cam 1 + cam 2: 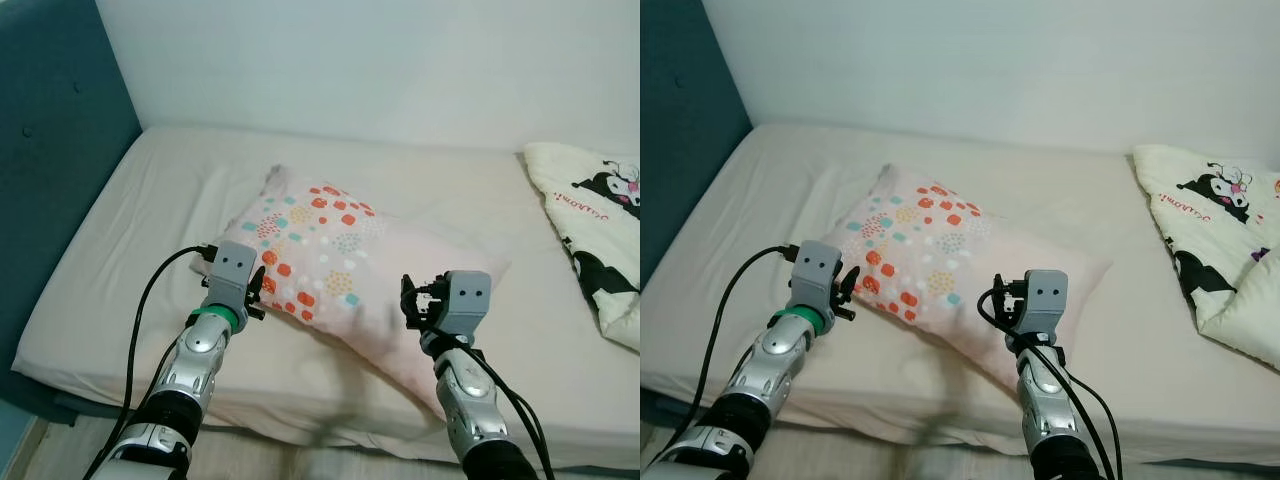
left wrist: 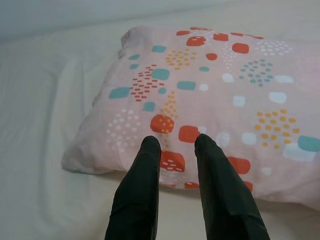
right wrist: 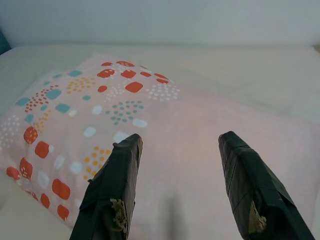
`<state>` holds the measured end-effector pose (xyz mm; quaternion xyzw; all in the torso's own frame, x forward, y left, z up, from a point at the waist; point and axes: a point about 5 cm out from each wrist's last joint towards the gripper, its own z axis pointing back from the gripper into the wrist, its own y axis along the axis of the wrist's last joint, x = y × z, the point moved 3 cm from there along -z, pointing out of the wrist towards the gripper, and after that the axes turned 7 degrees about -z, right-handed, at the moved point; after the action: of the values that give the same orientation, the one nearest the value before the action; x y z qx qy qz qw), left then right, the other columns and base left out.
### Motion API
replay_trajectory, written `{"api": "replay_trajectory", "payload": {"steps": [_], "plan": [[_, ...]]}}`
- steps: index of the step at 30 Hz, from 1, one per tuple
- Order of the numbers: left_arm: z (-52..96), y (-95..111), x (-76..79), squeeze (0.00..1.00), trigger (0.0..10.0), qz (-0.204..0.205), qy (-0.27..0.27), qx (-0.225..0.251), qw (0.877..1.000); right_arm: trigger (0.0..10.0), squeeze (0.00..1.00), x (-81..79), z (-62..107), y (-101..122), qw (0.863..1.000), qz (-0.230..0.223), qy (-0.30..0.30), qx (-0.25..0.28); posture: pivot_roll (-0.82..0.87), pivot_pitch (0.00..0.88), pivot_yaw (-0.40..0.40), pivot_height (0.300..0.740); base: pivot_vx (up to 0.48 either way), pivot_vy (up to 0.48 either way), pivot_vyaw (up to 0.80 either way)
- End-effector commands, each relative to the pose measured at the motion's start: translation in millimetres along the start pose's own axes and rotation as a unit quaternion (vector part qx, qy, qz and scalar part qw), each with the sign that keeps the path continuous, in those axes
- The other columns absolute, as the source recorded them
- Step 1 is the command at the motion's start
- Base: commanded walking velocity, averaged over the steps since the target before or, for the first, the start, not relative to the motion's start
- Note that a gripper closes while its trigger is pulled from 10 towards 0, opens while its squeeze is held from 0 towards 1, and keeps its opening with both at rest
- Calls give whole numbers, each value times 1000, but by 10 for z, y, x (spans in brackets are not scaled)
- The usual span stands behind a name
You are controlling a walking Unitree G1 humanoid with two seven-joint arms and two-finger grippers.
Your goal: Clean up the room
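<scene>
We're facing a bed (image 1: 120, 250) with a cream sheet, pushed against a pale wall (image 1: 380, 60), with a teal padded headboard (image 1: 50, 130) on our left. The pillow (image 1: 340, 265), pink with orange, teal and yellow spots at one end, lies diagonally mid-bed, its plain end toward the near edge. A cream blanket (image 1: 600, 240) with black cartoon prints sits bunched at the far right of the bed, well apart from the pillow. Left tool (image 2: 175, 145) is at the pillow's spotted near-left edge, fingers (image 2: 142, 185) close together with a narrow gap, tips clear of the fabric, nothing pinched. Right tool (image 3: 177, 142) is over the pillow's plain near-right part, fingers (image 3: 117, 185) spread wide, holding nothing. A black cable (image 1: 140, 310) loops along the left arm.
</scene>
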<state>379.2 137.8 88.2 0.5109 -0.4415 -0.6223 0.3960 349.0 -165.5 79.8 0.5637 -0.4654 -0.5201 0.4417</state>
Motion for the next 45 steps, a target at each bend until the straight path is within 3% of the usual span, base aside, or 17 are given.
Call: {"api": "replay_trajectory", "payload": {"steps": [1, 16, 26, 31, 34, 37, 38, 40, 41, 43, 44, 45], "plan": [[43, -124, 23, 0, 10000, 2, -3, -23, 1000, 10000, 0, 27, 42, -85, 1000, -2, -7, -17, -5, 71, 32, 666, 0, 0, 0], [43, -130, 14, 0, 10000, 1, -3, -25, 1000, 10000, 0, 29, 44, -93, 1000, -4, -9, -19, -4, 73, 34, 616, 0, 0, 0], [27, -113, 50, 0, 10000, 7, -8, -26, 1000, 10000, 0, 35, 43, -89, 1000, -6, -12, -18, -3, 76, 36, 616, 0, 0, 0], [-83, -56, 169, 0, 10000, 65, -23, -56, 996, 10000, 0, 4, 21, -17, 1000, 0, -5, -3, -8, 96, 42, 616, 0, 0, 0], [-200, 64, 241, 0, 10000, 128, -27, -77, 988, 10000, 0, -83, 10, 72, 1000, 19, 15, 18, -14, 126, 47, 616, 0, 0, 0], [-267, 141, 258, 0, 10000, 162, -22, -89, 983, 10000, 0, -171, 21, 153, 998, 34, 32, 37, -22, 158, 49, 616, 0, 0, 0], [-286, 164, 267, 118, 10000, 173, -23, -93, 980, 10000, 0, -202, 29, 187, 998, 38, 38, 44, -35, 184, 48, 616, 0, 0, 0], [-304, 187, 281, 118, 10000, 184, -26, -98, 978, 10000, 0, -230, 37, 222, 997, 41, 42, 50, -35, 184, 48, 616, 0, 0, 0], [-315, 197, 288, 776, 10000, 200, -25, -102, 974, 10000, 0, -248, 46, 252, 996, 45, 46, 56, -57, 216, 47, 616, 0, 0, 0], [-321, 203, 292, 776, 10000, 210, -24, -105, 972, 10000, 0, -259, 53, 271, 996, 47, 48, 59, -57, 216, 47, 616, 0, 0, 0], [-329, 214, 304, 1000, 10000, 226, -22, -107, 968, 10000, 0, -272, 71, 309, 995, 51, 52, 65, -78, 247, 45, 616, 0, 0, 0], [-336, 222, 313, 1000, 10000, 238, -22, -109, 965, 10000, 0, -281, 85, 336, 995, 54, 54, 69, -78, 247, 45, 616, 0, 0, 0]]}}
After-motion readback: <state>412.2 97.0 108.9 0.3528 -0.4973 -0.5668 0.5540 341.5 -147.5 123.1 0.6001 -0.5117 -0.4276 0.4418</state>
